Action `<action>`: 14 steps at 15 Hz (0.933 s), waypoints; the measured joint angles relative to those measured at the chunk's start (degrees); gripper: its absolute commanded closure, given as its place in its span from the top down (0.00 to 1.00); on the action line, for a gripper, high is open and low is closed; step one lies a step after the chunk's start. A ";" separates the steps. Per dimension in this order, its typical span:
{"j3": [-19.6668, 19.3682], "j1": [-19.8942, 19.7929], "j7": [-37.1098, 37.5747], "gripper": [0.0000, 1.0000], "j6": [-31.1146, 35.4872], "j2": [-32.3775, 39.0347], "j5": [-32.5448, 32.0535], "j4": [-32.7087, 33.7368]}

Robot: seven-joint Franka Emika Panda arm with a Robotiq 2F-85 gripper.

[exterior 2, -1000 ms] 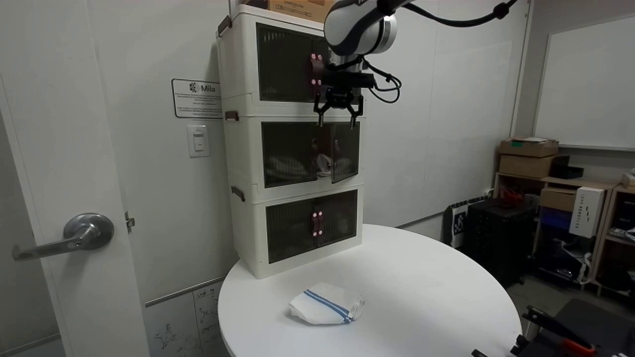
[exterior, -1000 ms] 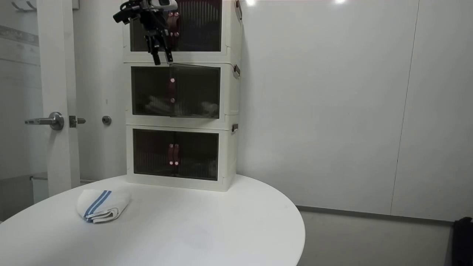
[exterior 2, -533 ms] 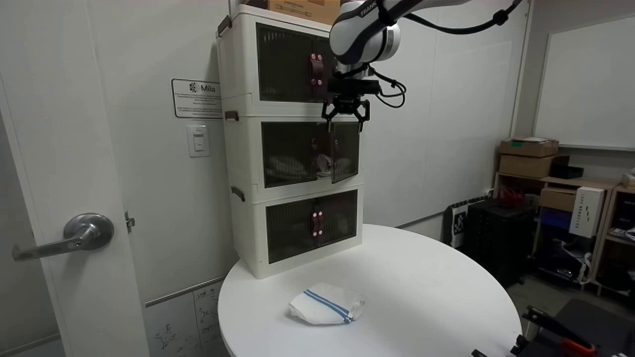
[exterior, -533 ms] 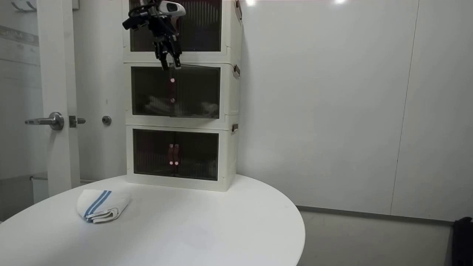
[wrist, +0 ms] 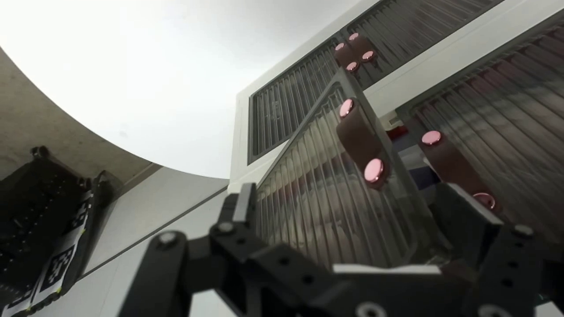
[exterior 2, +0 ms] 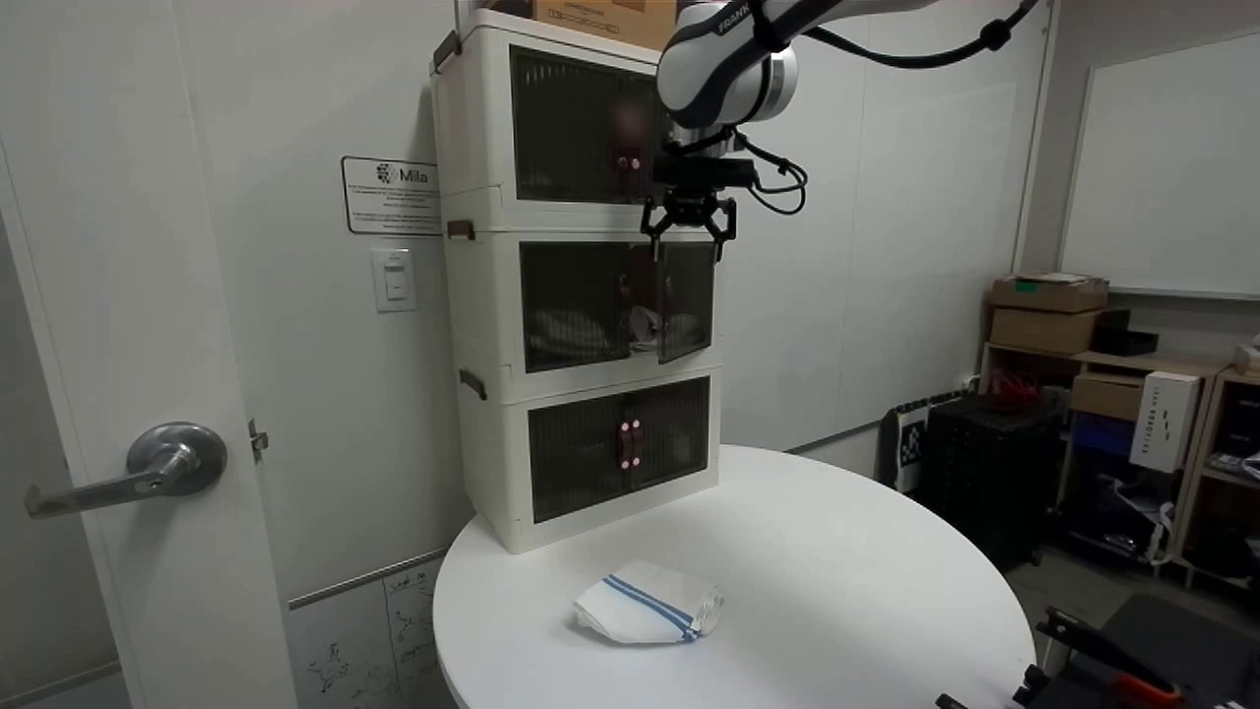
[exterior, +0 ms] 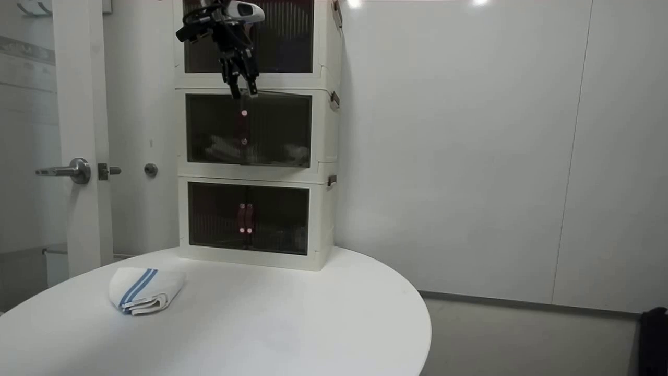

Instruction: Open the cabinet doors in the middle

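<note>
Mostly below the gripper (exterior 2: 687,254) sit the cabinet doors (exterior 2: 605,303).

White-and-black Franka Panda arm (exterior 2: 704,84) slants downward; its black Robotiq gripper (exterior 2: 687,252) points down, fingers (wrist: 242,204) spread apart.

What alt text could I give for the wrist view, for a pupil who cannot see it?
One tinted middle cabinet door stands partly open beyond the open end effector; its partner looks shut. The lowest unit's closed doors slant toward the top; a white table fills the upper left.
</note>
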 measured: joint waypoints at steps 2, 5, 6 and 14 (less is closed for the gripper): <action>-0.10 -0.03 0.14 1.00 -0.16 -0.02 0.29 -0.01; -0.25 -0.20 0.17 1.00 -0.27 -0.23 1.07 -0.33; -0.32 -0.30 0.17 1.00 -0.28 -0.55 1.47 -0.76; -4.01 -5.07 0.24 1.00 0.00 -4.54 1.47 -6.48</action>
